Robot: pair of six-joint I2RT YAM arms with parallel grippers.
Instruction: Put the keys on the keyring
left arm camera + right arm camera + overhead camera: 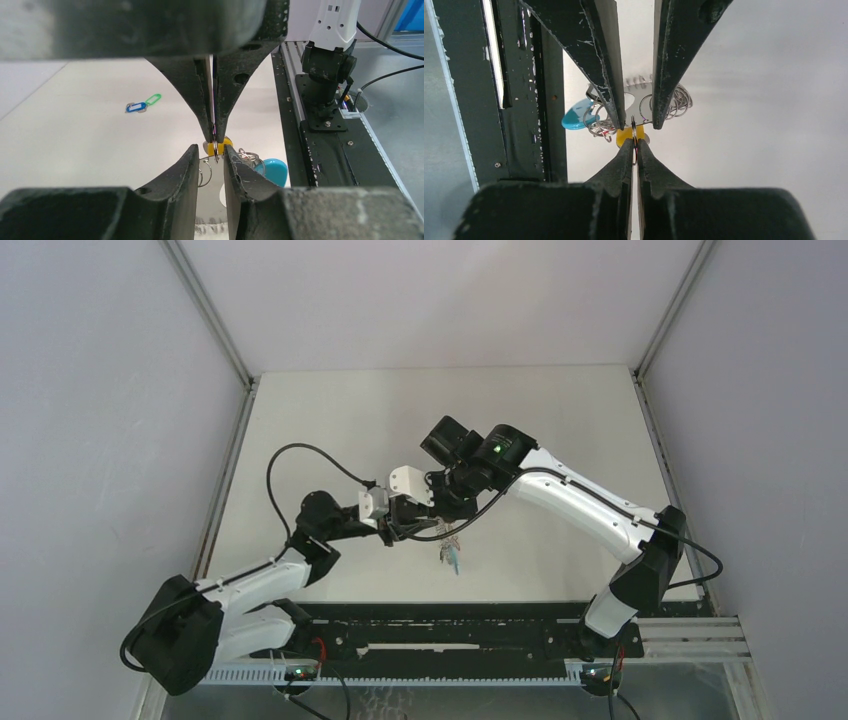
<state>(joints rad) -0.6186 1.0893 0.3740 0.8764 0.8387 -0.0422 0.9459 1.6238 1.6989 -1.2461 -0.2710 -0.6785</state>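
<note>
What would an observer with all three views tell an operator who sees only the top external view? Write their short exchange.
Operator: Where are the other keys?
Observer: A blue key and a green key lie touching on the table, apart from the keyring.
Operator: What do the right jaws pinch?
Observer: A thin wire ring at the yellow key.

White table: blue key, green key on it, prob. linked.
</note>
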